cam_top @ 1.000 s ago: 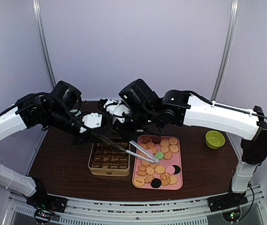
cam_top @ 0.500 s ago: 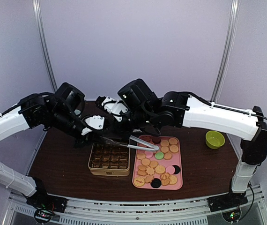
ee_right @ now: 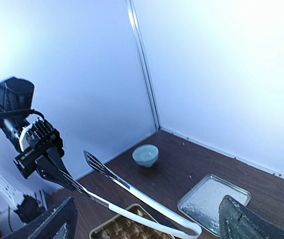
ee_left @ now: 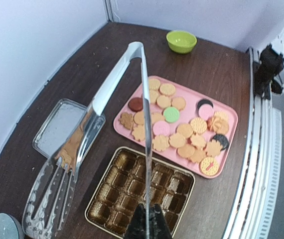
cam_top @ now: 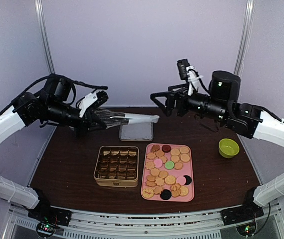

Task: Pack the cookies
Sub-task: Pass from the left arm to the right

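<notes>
My left jaws (cam_top: 98, 118) are clenched on the metal tongs (cam_top: 132, 118). They grip one blade by its tip end. The other blade, with its slotted tip, stands free beside them. The hinged loop points away from me toward 3 o'clock in the overhead view. The tongs hang in the air above the far part of the tabletop (cam_top: 72, 164), crossing over the flat metal lid (cam_top: 136, 131).

My right jaws (cam_top: 161, 103) are released and spread wide with nothing between them. They are raised above the far edge of the tabletop and face 9 o'clock toward the loop of the tongs, near it but apart from it.

The cookies (cam_top: 168, 172) lie on a pink tray (cam_top: 192, 195) at about 5 o'clock on the tabletop. Most are round and tan. Among them I can see a green one, a few pink ones, a dark brown one at the tray's far edge and black ones toward its near edge.

Just beside the tray, at its 9 o'clock, sits the gold box (cam_top: 116, 166) with its grid of compartments. The lid lies at the box's 12 o'clock, flat on the tabletop. A green bowl (cam_top: 228, 148) stands at 3 o'clock, well apart from the tray. In my right wrist view a small pale bowl (ee_right: 145, 155) sits at the lid's 10 o'clock.
</notes>
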